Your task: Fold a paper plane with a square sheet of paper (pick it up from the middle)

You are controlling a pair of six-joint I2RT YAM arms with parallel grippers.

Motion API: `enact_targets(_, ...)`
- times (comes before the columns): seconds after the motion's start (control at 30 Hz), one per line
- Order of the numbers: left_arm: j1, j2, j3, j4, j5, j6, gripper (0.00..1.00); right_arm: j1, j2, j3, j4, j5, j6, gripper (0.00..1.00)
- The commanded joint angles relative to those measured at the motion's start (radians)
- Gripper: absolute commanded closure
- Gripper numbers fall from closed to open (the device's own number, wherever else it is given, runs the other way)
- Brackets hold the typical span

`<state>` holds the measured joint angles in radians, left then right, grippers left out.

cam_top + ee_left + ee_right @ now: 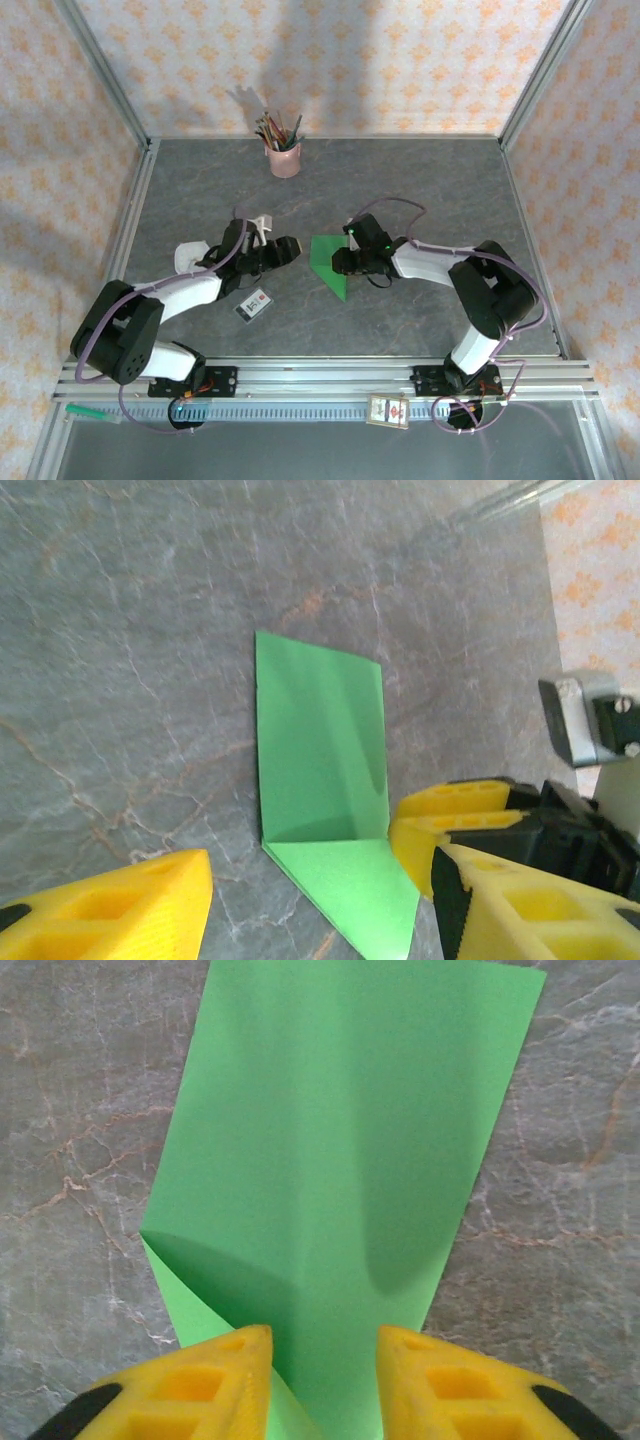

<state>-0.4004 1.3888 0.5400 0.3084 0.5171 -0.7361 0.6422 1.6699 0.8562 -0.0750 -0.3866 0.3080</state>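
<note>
The green sheet of paper [322, 256] lies mid-table as a creased shape, one corner folded to a point toward the near edge. In the left wrist view the paper [320, 760] has a flat part above a crease, with a folded pointed flap below it. My left gripper [292, 250] stands open just left of the sheet, and its yellow fingers [120, 910] point toward the paper. My right gripper [338, 262] is at the sheet's right edge, open. Its fingertips [210, 1380] rest apart over the paper [340, 1150], which runs between them.
A pink cup of pencils [284, 155] stands at the back. A small white dark-bordered card [254, 304] lies near the left arm, beside a white object [186, 256]. Another card [388, 410] sits on the front rail. Bare grey table surrounds the sheet.
</note>
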Motion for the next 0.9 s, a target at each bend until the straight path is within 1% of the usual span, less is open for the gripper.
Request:
enact_targets(0.0, -0.025, 0.023, -0.019, 0.045, 0.008, -0.018, 0.38, -0.006, -0.073, -0.005, -0.042, 0.061, -0.025, 0.61)
enact_targets(0.07, -0.042, 0.038, -0.020, 0.056, 0.012, -0.024, 0.38, -0.003, -0.114, -0.009, -0.057, 0.083, -0.031, 0.58)
enact_targets(0.13, -0.053, 0.052, -0.020, 0.066, 0.015, -0.030, 0.38, 0.006, -0.152, -0.018, -0.067, 0.111, -0.036, 0.57)
enact_targets(0.23, -0.056, 0.072, -0.026, 0.090, 0.022, -0.041, 0.38, 0.048, -0.187, -0.028, -0.054, 0.111, -0.035, 0.59)
enact_targets(0.27, -0.056, 0.079, -0.026, 0.093, 0.022, -0.043, 0.38, 0.068, -0.186, -0.026, -0.048, 0.107, -0.035, 0.61)
enact_targets(0.33, -0.055, 0.092, -0.022, 0.096, 0.021, -0.046, 0.38, 0.096, -0.169, -0.014, -0.036, 0.090, -0.036, 0.67)
enact_targets(0.43, -0.056, 0.112, -0.009, 0.091, 0.024, -0.056, 0.39, 0.102, -0.116, -0.004, -0.016, 0.071, -0.024, 0.75)
enact_targets(0.53, -0.069, 0.145, 0.027, 0.054, 0.029, -0.067, 0.42, 0.095, -0.057, 0.014, -0.023, 0.103, -0.025, 0.80)
enact_targets(0.67, -0.103, 0.190, 0.064, 0.037, 0.024, -0.089, 0.44, 0.067, -0.009, 0.012, -0.012, 0.104, -0.026, 0.83)
enact_targets(0.87, -0.109, 0.261, 0.115, 0.030, 0.033, -0.101, 0.47, 0.052, 0.004, -0.024, 0.009, 0.100, -0.025, 0.85)
